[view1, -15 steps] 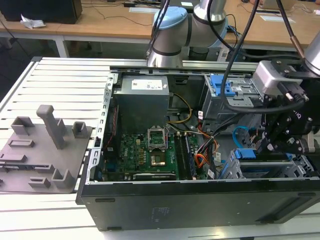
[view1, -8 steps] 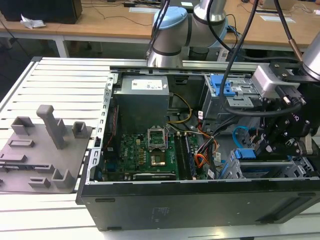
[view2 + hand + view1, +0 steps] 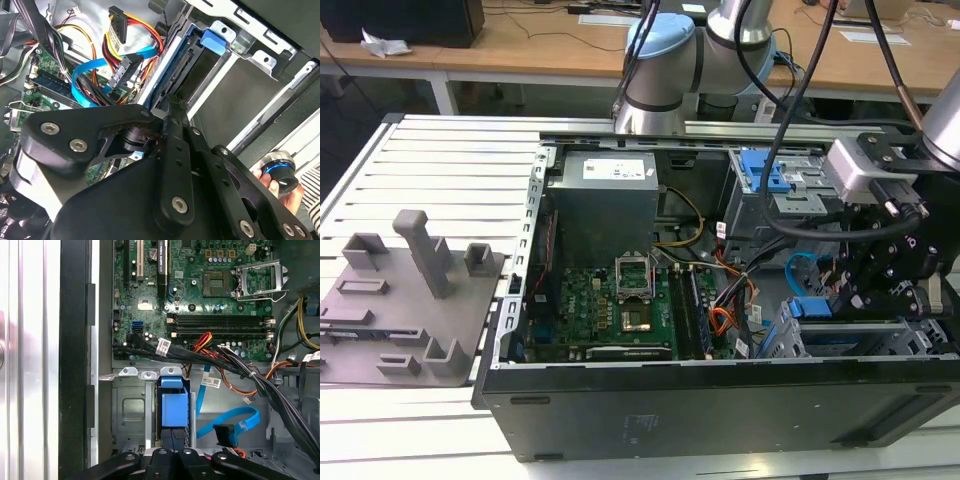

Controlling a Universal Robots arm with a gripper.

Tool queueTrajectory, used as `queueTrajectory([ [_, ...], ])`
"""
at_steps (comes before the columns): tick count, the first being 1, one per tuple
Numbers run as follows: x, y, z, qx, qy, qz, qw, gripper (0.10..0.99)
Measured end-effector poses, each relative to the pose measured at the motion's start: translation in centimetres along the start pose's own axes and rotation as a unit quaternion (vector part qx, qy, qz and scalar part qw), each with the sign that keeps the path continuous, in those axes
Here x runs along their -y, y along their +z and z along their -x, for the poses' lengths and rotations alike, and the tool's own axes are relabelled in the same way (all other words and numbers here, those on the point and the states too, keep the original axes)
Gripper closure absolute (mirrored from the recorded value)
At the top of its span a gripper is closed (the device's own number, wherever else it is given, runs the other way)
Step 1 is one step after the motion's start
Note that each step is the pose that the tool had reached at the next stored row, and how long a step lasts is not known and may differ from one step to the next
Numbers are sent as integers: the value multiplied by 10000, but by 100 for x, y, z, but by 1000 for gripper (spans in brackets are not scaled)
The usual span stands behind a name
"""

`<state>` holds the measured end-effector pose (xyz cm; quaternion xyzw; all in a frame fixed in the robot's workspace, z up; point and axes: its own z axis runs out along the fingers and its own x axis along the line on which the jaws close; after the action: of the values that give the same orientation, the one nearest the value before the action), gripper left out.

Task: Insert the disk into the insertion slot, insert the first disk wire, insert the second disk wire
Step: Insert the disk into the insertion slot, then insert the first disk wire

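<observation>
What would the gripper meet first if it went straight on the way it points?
Most likely the disk, which stands edge-on in its blue carrier in the insertion slot, directly ahead of the gripper. Whether they touch cannot be told.

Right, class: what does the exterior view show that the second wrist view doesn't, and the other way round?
Exterior view adds the grey fixture plate beside the case and the power supply. Second wrist view adds a person's hand by a blue-ringed knob. Both share the second disk wire and the orange-red wire bundle.
</observation>
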<state>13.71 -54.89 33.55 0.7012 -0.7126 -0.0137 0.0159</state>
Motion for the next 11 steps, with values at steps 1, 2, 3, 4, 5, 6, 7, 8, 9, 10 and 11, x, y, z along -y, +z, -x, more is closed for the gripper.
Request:
queueTrajectory([
  [1, 1, 0, 0, 0, -1, 0, 10000, 980],
  [2, 1, -1, 0, -1, -1, 0, 10000, 980],
  [3, 1, 0, 0, 0, -1, 0, 10000, 980],
  [4, 2, 0, 0, 0, -1, 0, 10000, 980],
  [5, 2, 0, 0, 0, -1, 0, 10000, 980],
  [6, 2, 0, 0, 0, -1, 0, 10000, 980],
  [7, 3, -1, 0, -1, -1, 0, 10000, 980],
  [8, 3, -1, 0, 0, -1, 0, 10000, 980],
  [9, 3, 0, 0, 0, -1, 0, 10000, 980],
  [10, 4, 0, 0, 0, -1, 0, 10000, 980],
  [11, 4, -1, 0, 0, -1, 0, 10000, 980],
])
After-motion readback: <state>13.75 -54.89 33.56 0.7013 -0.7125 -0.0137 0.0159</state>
